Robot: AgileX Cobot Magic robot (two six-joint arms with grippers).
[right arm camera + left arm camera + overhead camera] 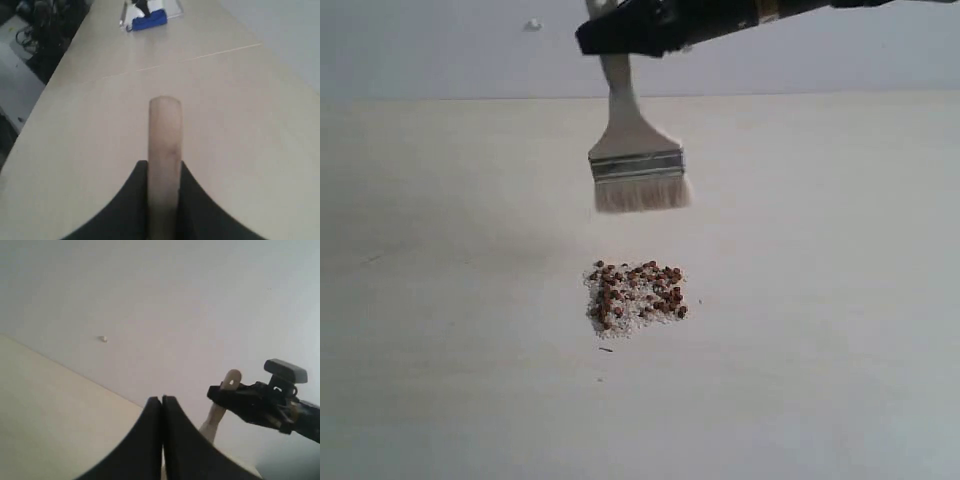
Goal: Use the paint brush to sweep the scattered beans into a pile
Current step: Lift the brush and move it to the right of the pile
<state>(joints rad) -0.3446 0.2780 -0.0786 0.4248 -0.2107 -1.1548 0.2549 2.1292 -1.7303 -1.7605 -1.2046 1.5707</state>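
The right tool (615,38) is clenched on the handle of the brush (635,165), high up near its end. The brush hangs straight down from it, long axis upright, handle on top and bristles at the bottom. The flat face of the bristles is turned toward the exterior camera.

The beans (635,297) lie on the worktop (840,300) below the right tool and on the near side of it, toward the camera. They are almost in line with the hanging bristles rather than off to either side. They already sit as one compact patch, reddish pellets mixed with pale grains. One tiny dark speck lies just beside the patch on its near edge.

A band of bare worktop shows between the bristle tips and the far edge of the patch, so brush and beans are apart. The bristles look lifted clear of the surface, though the exterior view alone cannot settle that.

The left tool (162,407) is shut tight with nothing between its jaws. It hangs off to one side of the right tool, facing it, and it does not appear in the exterior view at all. The right tool is therefore the nearer to the beans and the only one carrying anything.

The sweeping looks close to done. Any further stroke would likely need the brush lowered to the surface on the far side of the patch and drawn toward it. That would press the far edge inward without pushing pellets back out on the near side.
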